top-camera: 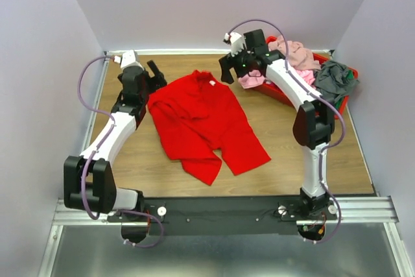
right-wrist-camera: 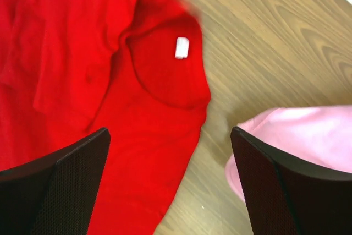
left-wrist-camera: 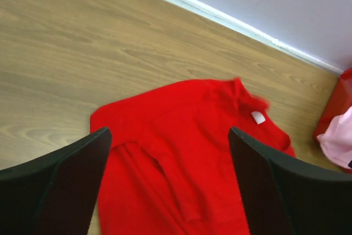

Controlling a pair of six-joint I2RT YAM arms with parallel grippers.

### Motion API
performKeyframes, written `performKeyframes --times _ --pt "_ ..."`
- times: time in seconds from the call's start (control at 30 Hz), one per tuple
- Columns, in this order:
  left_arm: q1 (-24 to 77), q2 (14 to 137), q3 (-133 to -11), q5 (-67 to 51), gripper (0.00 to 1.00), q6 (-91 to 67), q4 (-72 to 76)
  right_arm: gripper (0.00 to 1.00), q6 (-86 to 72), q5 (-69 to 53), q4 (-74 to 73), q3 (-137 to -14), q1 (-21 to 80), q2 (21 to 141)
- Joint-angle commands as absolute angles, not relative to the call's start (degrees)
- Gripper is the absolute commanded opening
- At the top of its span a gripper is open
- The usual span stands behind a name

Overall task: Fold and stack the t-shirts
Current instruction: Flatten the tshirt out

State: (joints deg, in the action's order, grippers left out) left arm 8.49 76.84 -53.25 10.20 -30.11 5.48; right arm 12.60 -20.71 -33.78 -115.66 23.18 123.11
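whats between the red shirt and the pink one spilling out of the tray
Just a bare strip of wooden table, nothing resting on it. The right wrist view shows it plainly, between the red t-shirt and the pink t-shirt.

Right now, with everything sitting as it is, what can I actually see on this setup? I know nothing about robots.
red t-shirt: one, bright red, lying rumpled across the middle of the table
neck label: one, white, inside the red t-shirt's collar
tray: one, red, far right corner of the table
pink t-shirts: number unclear, pale and brighter pink, heaped in the tray, some spilling over its left edge
grey t-shirt: one, dark grey, right end of the tray
table: one, wood-coloured, under everything
left gripper: one, black, open, by the red t-shirt's far left corner
right gripper: one, black, open, between collar and tray
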Motion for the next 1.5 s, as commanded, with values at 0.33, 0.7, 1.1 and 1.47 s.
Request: performKeyframes --times 0.33,0.7,1.1,1.47 --pt "10.4 66.8 -56.3 -13.3 0.88 -14.2 0.1 0.95 25.8 -35.0 -34.0 -76.9 24.0 100.1" --pt "21.4 57.0 -47.0 -5.8 0.82 -6.3 -4.1 0.87 26.3 -23.9 -32.5 -70.3 24.1 103.9" --pt "21.4 48.1 -39.3 -1.5 0.83 -7.7 -0.3 0.75 18.8 -14.8 -30.6 -78.0 24.1 114.9" --pt "21.4 48.8 -39.2 -3.3 0.82 -7.6 1.4 0.16 19.5 -15.4 -30.8 -74.6 24.1 113.5"
